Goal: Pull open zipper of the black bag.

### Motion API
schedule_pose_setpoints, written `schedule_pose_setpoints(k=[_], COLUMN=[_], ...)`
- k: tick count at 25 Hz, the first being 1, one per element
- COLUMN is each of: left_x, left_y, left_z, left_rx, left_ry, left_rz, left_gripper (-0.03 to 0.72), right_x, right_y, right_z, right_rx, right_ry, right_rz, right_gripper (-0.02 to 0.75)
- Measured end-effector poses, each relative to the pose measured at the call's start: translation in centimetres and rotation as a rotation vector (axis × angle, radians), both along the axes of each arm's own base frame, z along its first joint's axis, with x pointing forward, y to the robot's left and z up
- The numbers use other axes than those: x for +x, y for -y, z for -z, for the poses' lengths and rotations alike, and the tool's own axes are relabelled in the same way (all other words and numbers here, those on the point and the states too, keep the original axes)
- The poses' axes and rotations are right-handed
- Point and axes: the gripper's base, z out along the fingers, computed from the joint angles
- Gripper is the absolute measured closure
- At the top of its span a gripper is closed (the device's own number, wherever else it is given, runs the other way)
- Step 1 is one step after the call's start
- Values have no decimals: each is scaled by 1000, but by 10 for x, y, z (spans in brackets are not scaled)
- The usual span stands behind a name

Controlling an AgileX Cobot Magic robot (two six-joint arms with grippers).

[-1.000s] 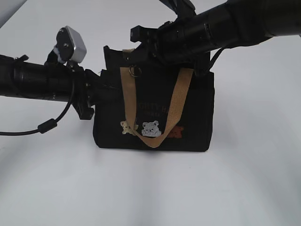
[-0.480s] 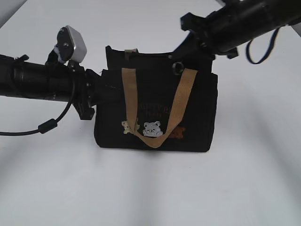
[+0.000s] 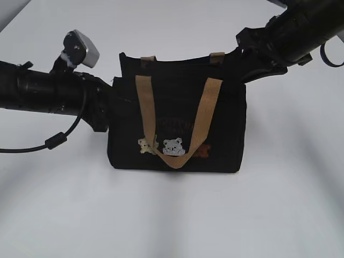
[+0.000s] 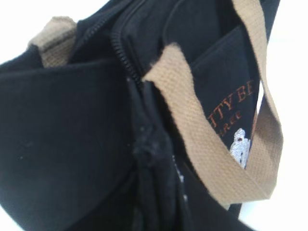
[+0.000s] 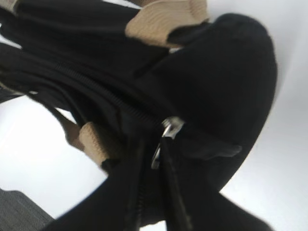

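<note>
The black bag stands upright on the white desk, its zipper pull at the right end. Left end effector meets the bag's left side, right end effector its top right corner; I cannot tell either's grip.

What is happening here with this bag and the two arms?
Two robot arms work on a small black fabric bag with tan webbing handles, standing upright on a white table. The left gripper is at the bag's left end. The right gripper is at its top right corner, where the silver metal ring pull of the black zipper now sits.
</note>
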Motion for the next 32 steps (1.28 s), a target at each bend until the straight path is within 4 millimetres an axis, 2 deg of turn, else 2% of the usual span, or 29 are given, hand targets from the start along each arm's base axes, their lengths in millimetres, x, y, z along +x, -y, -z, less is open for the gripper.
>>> schedule_pose_setpoints(k=[1, 3, 5, 6, 8, 12, 16, 18, 24, 28, 32], left_x=[1, 2, -2, -5, -11, -24, -40, -54, -108, -149, -191], left_y=[-1, -5, -9, -12, -19, -35, -47, -53, -70, -82, -97], left_z=[0, -3, -10, -13, -23, -42, -53, -55, -57, -78, -107], left_rx=[0, -20, -39, -20, -20, -3, 40, 44, 72, 60, 31], left_ry=[-36, -140, -271, -314, -424, -567, -561, -562, -596, -575, -475], left_rz=[-45, -161, -271, -302, -413, -654, -752, -770, -807, -826, -831], left_gripper=[508, 351, 265, 251, 267, 363, 392, 398, 415, 417, 418], right_x=[-2, -5, -10, -14, -24, -43, -74, -99, -187, -247, -289], right_y=[-5, -9, -9, -10, -9, 3, 19, 28, 56, 69, 77], right_z=[0, 0, -4, -8, -17, -32, -39, -40, -22, -18, -14], right_rx=[-3, -9, -16, -16, -27, -125, -250, -295, -424, -427, -399], right_ry=[-2, -7, -17, -24, -45, -102, -166, -169, -130, 14, 174], right_rz=[-23, -59, -88, -106, -128, -85, -30, -16, -9, 21, 57], right_gripper=[615, 481, 410, 392, 375, 370, 390, 393, 395, 397, 397])
